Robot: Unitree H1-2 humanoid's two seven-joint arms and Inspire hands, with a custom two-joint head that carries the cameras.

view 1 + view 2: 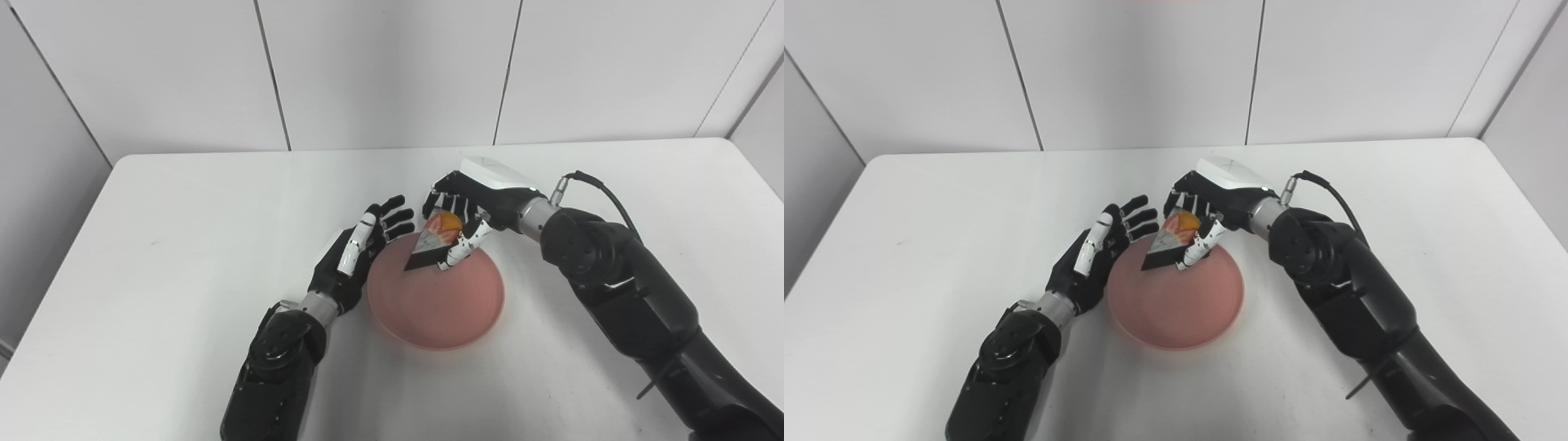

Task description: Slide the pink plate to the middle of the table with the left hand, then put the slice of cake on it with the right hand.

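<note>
Left eye view shows the right hand (pixel 468 214) closed around the slice of cake (pixel 432 242), fingers curled over its far side and the white thumb pressed against its near side. The slice of cake is a wedge with a dark base and dark side, a pale layer above that, and red and orange fruit on top. It is tilted, with its pointed end angled down and away from the right hand's palm. The low end reaches over the far part of the pink plate (pixel 438 309); whether it touches the plate cannot be told.

The pink plate is round and shallow with a raised rim, plain salmon pink. It lies on the white worktop (pixel 153 257) directly beneath and just in front of the right hand.

On the plate's other side, the left hand (pixel 358 254) is open, holding nothing, its fingers spread and pointing away from the robot. Its palm edge sits just beside the plate's rim; contact with the rim cannot be told.
</note>
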